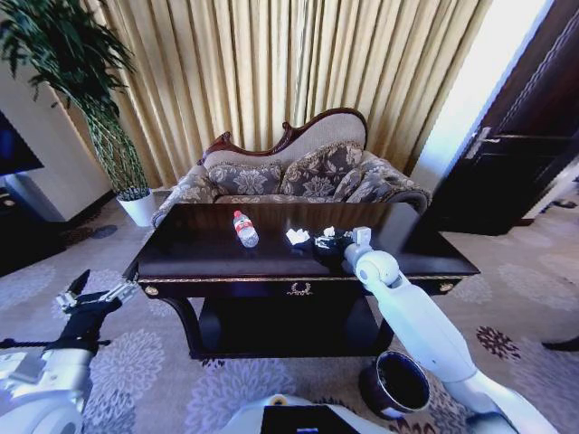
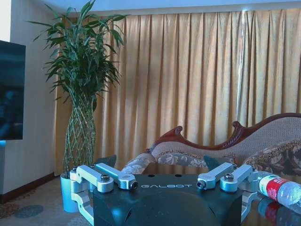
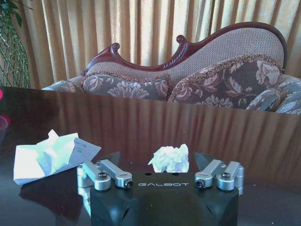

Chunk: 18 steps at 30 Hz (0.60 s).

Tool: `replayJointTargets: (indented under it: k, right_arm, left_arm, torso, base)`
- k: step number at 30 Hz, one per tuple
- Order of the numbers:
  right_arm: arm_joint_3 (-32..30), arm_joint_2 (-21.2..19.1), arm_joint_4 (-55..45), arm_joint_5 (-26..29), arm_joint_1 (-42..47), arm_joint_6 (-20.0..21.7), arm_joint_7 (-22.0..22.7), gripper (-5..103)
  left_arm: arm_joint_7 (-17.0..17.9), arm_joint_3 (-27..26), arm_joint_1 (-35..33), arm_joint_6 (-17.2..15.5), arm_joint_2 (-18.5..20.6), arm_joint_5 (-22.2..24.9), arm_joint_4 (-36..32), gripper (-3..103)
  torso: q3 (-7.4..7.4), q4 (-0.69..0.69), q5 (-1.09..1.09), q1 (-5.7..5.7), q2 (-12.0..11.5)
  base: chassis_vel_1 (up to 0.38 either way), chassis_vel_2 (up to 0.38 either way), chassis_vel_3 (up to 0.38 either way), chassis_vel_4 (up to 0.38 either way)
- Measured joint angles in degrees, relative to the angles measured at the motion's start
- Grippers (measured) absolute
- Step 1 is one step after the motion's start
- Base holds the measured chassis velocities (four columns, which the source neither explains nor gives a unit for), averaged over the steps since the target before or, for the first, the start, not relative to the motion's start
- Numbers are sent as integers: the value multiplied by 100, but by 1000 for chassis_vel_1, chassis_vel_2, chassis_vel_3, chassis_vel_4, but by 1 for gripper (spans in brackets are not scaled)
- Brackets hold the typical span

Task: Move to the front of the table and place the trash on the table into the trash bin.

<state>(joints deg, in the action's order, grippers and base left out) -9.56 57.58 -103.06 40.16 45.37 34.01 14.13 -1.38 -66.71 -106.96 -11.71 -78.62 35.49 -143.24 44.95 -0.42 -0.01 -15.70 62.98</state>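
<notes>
Reaching over the desk [image 1: 226, 258], the right gripper [image 3: 162, 160] has fingers spread around a paper wad [image 3: 170, 157]: light, soft, crushable; pinch its middle. Left gripper [image 1: 95, 294], at 8 o'clock, released

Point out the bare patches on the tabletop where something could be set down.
The table is bare from its left end to the water bottle, and again right of the right gripper to the far end. Crowded: the middle, with the crumpled paper, flat paper and the gripper.
</notes>
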Motion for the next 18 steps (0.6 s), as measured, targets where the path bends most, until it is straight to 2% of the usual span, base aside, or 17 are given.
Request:
replayJointTargets:
  k: [1,3,4,7,8,11,12,15,17,18]
  right_arm:
    - [0,0,0,0,0,0,0,93]
    - [-1,-8,-1,-1,3,-8,10,83]
    - [-1,-8,-1,-1,3,-8,10,83]
    - [-18,-20,-13,-1,12,-10,13,66]
    - [-18,-20,-13,-1,12,-10,13,66]
    - [-34,-31,-49,-1,47,-12,14,50]
    - [-34,-31,-49,-1,47,-12,14,50]
    - [-40,-48,-79,-25,76,-13,10,34]
    - [-43,-51,-83,-26,79,-14,9,34]
    - [-49,-64,-98,-27,90,-14,6,28]
  left_arm:
    - [0,0,0,0,0,0,0,100]
    - [-3,-15,-5,7,-8,0,0,100]
    - [-3,-15,-5,7,-8,0,0,100]
    - [-11,-16,-4,12,-6,0,0,100]
    - [-11,-16,-4,12,-6,0,0,100]
    - [-12,-28,1,15,-1,0,0,100]
    - [-12,-28,1,15,-1,0,0,100]
    - [-11,-37,-2,34,-1,0,0,100]
    - [-12,-37,-2,39,-1,0,0,100]
    - [-11,-39,-2,56,0,0,0,100]
  torso:
    - [0,0,0,0,0]
    - [0,0,0,0,0]
    - [0,0,0,0,0]
    - [0,0,0,0,0]
    - [0,0,0,0,0]
    - [0,0,0,0,0]
    - [0,0,0,0,0]
    - [0,0,0,0,0]
    - [0,0,0,0,0]
    - [0,0,0,0,0]
  base:
    - [0,0,0,0]
    - [0,0,0,0]
    - [0,0,0,0]
    - [0,0,0,0]
    - [0,0,0,0]
    - [0,0,0,0]
    - [0,0,0,0]
    - [0,0,0,0]
    - [0,0,0,0]
    - [0,0,0,0]
